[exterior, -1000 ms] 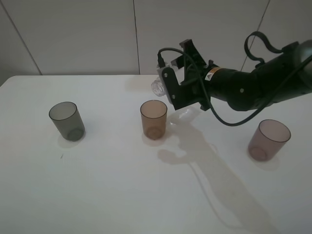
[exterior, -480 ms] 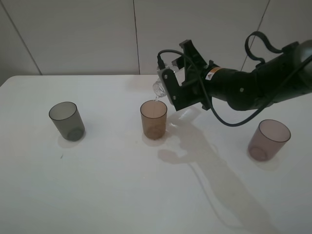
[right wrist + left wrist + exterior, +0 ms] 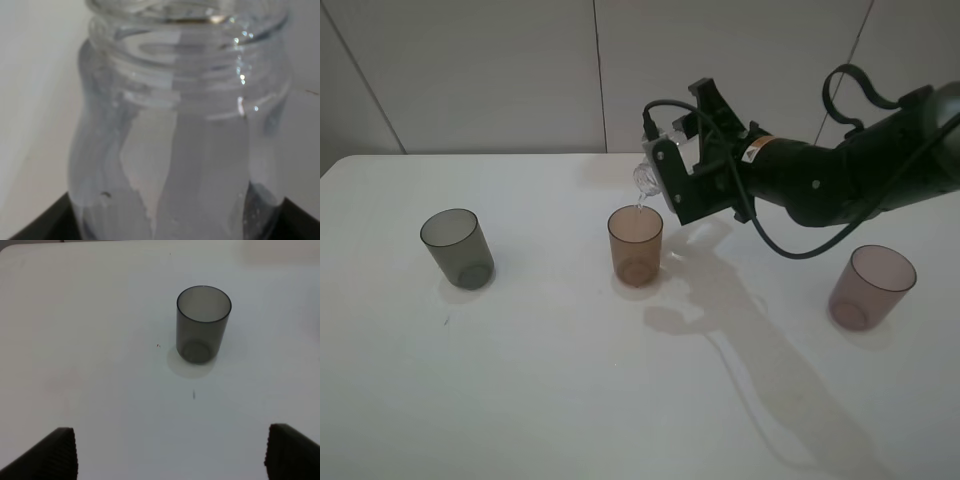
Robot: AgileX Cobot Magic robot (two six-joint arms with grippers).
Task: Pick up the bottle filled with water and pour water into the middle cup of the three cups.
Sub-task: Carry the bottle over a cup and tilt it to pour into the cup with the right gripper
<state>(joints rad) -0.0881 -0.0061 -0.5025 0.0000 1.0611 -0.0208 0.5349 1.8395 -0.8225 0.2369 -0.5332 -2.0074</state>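
Note:
My right gripper point(image 3: 672, 175) is shut on the clear bottle point(image 3: 648, 176) and holds it tipped sideways, mouth to the left, just above and right of the amber-brown middle cup point(image 3: 635, 245). A thin stream of water falls from the mouth into that cup. The bottle point(image 3: 180, 130) fills the right wrist view, its threaded neck and water inside showing. The dark grey cup point(image 3: 456, 248) stands at the left and also shows in the left wrist view point(image 3: 202, 323). The mauve-pink cup point(image 3: 871, 287) stands at the right. My left gripper point(image 3: 170, 452) is open, well short of the grey cup.
The white table point(image 3: 520, 380) carries only the three cups. A white panelled wall point(image 3: 500, 70) runs behind its far edge. The right arm point(image 3: 840, 175) and its cable reach in from the right, above the pink cup.
The bottle has tipped further over the amber-brown cup, and water now pours from its mouth. The left arm has not moved.

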